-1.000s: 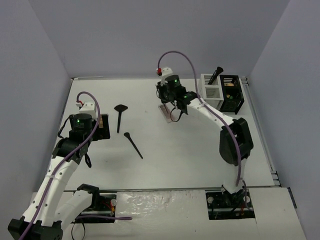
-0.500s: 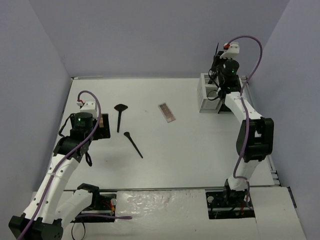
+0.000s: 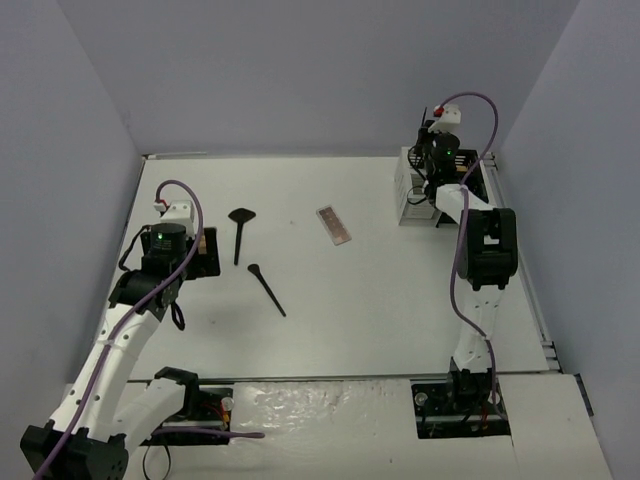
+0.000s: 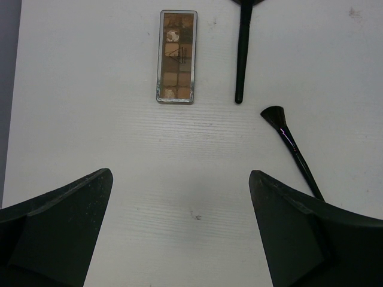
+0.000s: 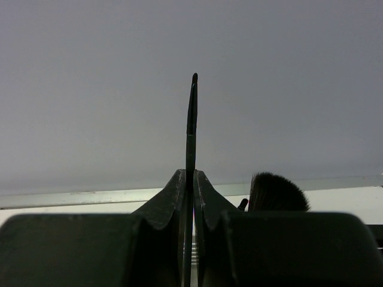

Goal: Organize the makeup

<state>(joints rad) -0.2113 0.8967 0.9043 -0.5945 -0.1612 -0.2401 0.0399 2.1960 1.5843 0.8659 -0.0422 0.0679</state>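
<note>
The right hand [image 5: 188, 179] is clenched on a slim black long-handled brush [image 5: 191, 125]. The handle stands upright between the closed fingers with the slim brush head pointing up, and its lower end is hidden below them. In the overhead view this hand sits over the white slatted organizer box [image 3: 407, 192] at the far right of the white surface [image 3: 380, 300]. In the right wrist view, the dark bristled head of another black brush [image 5: 276, 191] shows just beside the fingers. The left hand [image 4: 179, 179] is released, its two dark fingers [image 4: 60, 221] spread wide and grasping nothing, poised above the left side of the surface. Beyond its fingertips lies a flat pink-brown rectangular eyeshadow palette [image 4: 176, 57]. A straight black brush [image 4: 241, 54] lies alongside on the palette's right, apart from it. A slanted black brush with a flared head [image 4: 293, 149] lies near that straight handle's end without touching it. A second flat pink-brown palette [image 3: 335, 224] lies alone mid-surface, well apart from both hands.
</note>
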